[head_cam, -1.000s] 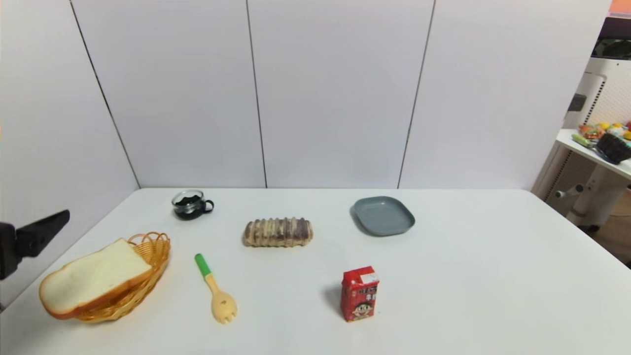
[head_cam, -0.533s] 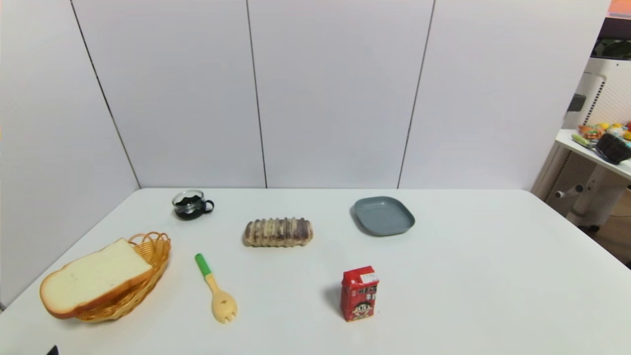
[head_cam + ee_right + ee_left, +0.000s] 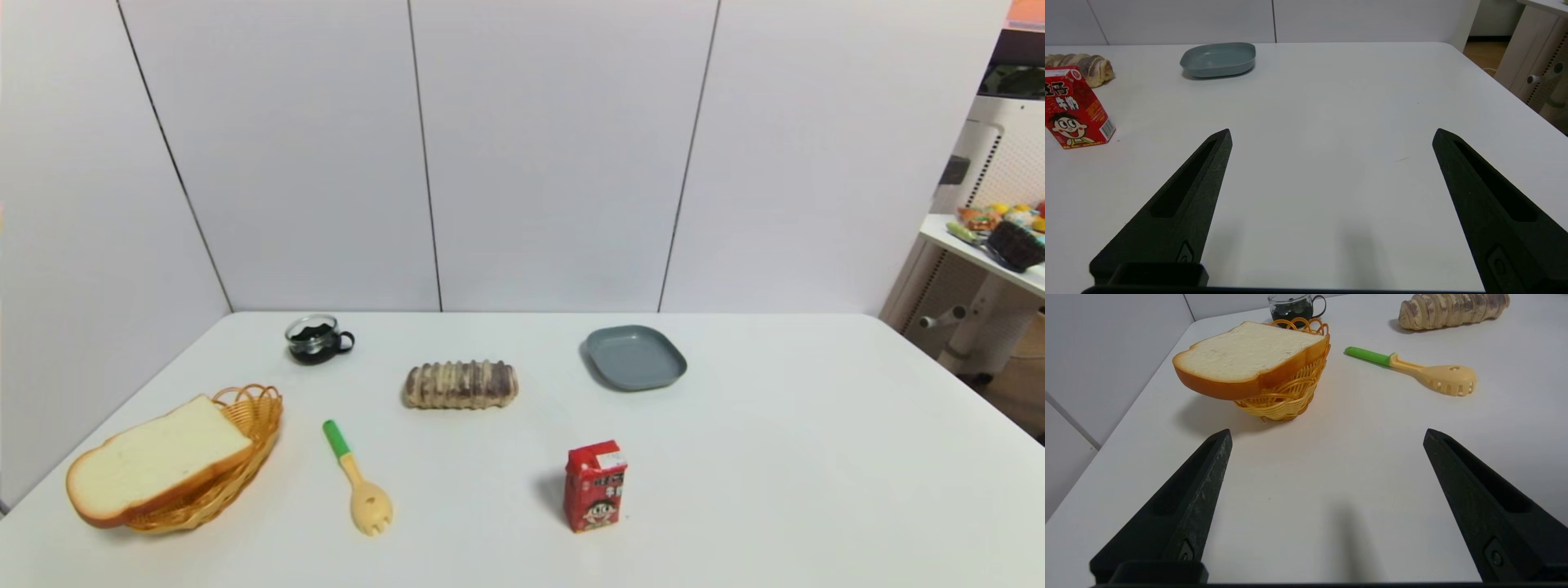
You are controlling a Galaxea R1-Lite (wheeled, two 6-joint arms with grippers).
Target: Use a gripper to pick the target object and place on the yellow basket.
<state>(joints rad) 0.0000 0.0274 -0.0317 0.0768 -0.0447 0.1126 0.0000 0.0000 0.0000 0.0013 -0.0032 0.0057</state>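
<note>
The target object, a thick white bread slice (image 3: 155, 457) (image 3: 1249, 355) with orange-brown crust, lies tilted across the yellow basket (image 3: 237, 457) (image 3: 1286, 396) at the table's near left, overhanging its rim. My left gripper (image 3: 1327, 433) is open over bare table, short of the basket, with nothing between its fingers. My right gripper (image 3: 1331, 134) is open too, above the table's right part. Neither gripper shows in the head view.
A green-handled beige spork (image 3: 357, 478) lies right of the basket. A striped bread roll (image 3: 461, 384), a glass cup (image 3: 314, 339) and a grey-blue plate (image 3: 637, 357) stand farther back. A red drink carton (image 3: 596, 487) stands near the front middle.
The left gripper, seen at the head view's left edge a second ago, has dropped out of that view. The bread and basket have not moved.
</note>
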